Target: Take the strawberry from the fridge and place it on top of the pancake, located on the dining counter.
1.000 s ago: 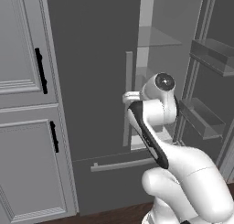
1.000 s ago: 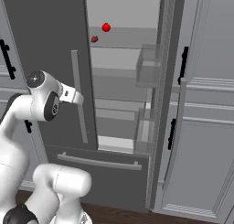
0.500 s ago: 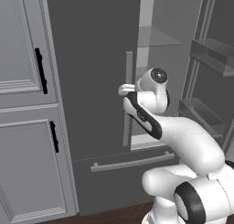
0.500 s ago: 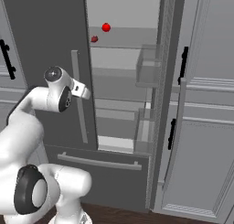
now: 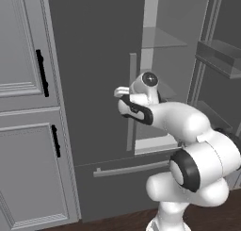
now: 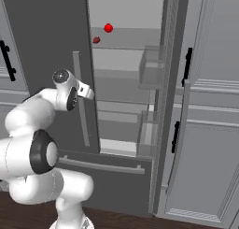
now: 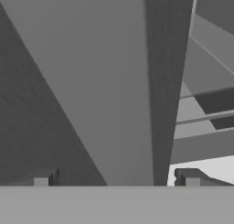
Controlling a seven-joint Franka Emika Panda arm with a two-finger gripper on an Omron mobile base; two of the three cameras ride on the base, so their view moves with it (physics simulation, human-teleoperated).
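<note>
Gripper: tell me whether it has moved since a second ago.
Yes. In the left base view the gripper has swung left a little, in front of the fridge's bar handle.

The fridge (image 6: 126, 60) is cut off by the top edge in both base views. The strawberry (image 6: 96, 39) is seen as a small dark red speck in the right base view; its shape is too small to be made out. The gripper (image 7: 116, 178) is cropped in the hand view, its tips alone being seen. Its fingers are plainly seen in the left base view.
</note>
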